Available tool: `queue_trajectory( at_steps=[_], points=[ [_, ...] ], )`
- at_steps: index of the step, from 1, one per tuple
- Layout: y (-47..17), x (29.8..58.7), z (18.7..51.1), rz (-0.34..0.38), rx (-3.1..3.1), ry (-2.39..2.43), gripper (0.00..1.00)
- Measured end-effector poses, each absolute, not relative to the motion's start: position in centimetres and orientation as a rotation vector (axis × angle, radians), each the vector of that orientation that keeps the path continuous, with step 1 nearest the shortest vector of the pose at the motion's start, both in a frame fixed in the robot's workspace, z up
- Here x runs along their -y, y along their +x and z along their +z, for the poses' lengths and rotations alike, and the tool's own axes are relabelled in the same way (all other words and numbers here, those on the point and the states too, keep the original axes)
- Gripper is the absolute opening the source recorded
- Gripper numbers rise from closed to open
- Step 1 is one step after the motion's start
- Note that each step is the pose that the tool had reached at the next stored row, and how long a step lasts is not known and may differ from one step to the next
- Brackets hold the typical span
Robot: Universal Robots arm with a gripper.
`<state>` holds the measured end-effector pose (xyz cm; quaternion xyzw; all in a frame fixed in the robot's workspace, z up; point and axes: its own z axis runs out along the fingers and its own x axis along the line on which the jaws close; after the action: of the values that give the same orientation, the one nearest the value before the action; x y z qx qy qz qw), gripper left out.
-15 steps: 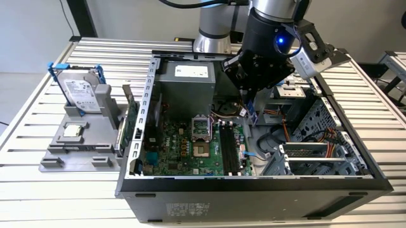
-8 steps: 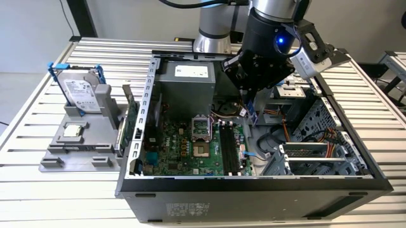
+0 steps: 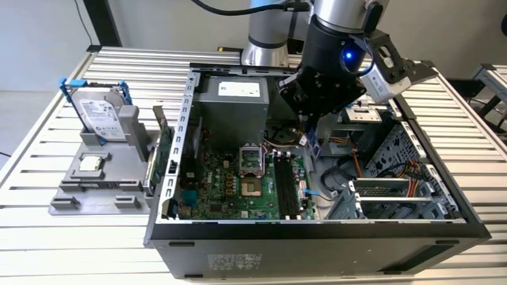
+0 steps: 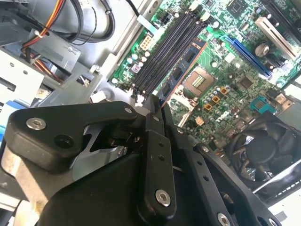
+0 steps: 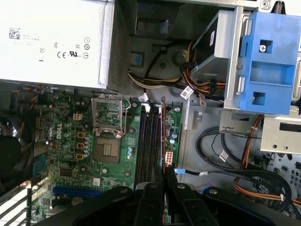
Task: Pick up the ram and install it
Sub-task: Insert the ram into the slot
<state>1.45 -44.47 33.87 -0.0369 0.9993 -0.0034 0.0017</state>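
Observation:
My gripper [image 3: 310,127] hangs inside the open computer case [image 3: 170,178], above the green motherboard [image 3: 225,190]. It is shut on the ram [image 3: 314,146], a dark blue stick held on edge. In the second wrist view the ram [image 4: 183,66] reaches out from the black fingers [image 4: 155,141] of the gripper [image 4: 158,106], its black chips showing. In the first wrist view the gripper [image 5: 165,176] holds the ram [image 5: 164,136] edge-on, just beside the long black memory slots [image 5: 148,141] and parallel to them. The ram is above the board, apart from the slots [image 3: 287,184].
A grey power supply [image 3: 230,101] fills the case's back. A drive cage with a blue bracket [image 5: 268,66] and loose cables [image 5: 221,150] lie beside the slots. The processor socket [image 5: 107,150] is near. A hard drive [image 3: 103,116] in a grey holder and an upright green card [image 3: 162,154] stand at the exterior view's left.

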Motion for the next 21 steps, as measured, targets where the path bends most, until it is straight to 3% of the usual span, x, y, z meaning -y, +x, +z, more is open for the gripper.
queue_trajectory(
  at_steps=[21],
  points=[
    [1.4, 44.4, 30.1, -0.012, -3.137, -0.082, 0.00]
  ],
)
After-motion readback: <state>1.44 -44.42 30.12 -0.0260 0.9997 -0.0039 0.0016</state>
